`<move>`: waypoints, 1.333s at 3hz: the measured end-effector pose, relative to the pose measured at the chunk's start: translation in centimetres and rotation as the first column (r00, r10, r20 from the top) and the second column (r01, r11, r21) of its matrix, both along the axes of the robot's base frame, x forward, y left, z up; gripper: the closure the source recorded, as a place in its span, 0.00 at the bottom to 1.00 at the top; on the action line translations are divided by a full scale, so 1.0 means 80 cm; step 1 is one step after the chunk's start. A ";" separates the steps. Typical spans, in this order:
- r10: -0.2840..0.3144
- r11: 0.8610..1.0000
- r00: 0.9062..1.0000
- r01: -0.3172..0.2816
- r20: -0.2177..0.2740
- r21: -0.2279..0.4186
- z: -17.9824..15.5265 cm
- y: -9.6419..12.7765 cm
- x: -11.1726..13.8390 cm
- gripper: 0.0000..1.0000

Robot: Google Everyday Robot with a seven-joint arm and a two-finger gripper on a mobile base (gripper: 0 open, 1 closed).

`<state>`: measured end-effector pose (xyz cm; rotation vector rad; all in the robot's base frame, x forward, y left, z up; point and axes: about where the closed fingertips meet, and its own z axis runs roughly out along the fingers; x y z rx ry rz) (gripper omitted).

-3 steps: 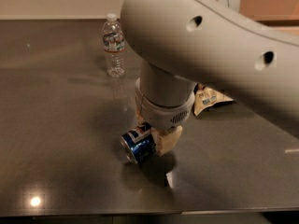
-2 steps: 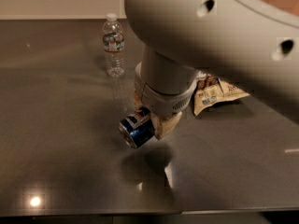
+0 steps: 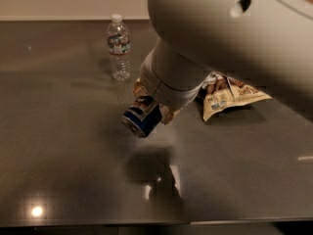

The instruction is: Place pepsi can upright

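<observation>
The blue pepsi can point(image 3: 142, 117) is held in the air above the dark table point(image 3: 58, 146), tilted on its side with its silver end pointing down and left. My gripper point(image 3: 152, 106) is shut on the pepsi can, its tan fingers point(image 3: 168, 114) on either side of the can's upper part. The large white arm covers the gripper's base and the upper right of the view. The can's shadow lies on the table below it.
A clear plastic water bottle point(image 3: 119, 47) stands upright at the back, left of the arm. A crumpled snack bag point(image 3: 229, 97) lies on the table to the right of the gripper. The table's front edge runs along the bottom.
The gripper has lifted the pepsi can off the table and carried it up and slightly toward the back; the can is now clear of the surface and still tilted.
</observation>
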<state>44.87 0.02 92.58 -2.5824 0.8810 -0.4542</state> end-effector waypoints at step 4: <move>0.176 0.984 0.968 -0.173 0.177 -0.035 0.027 0.014 0.019 1.00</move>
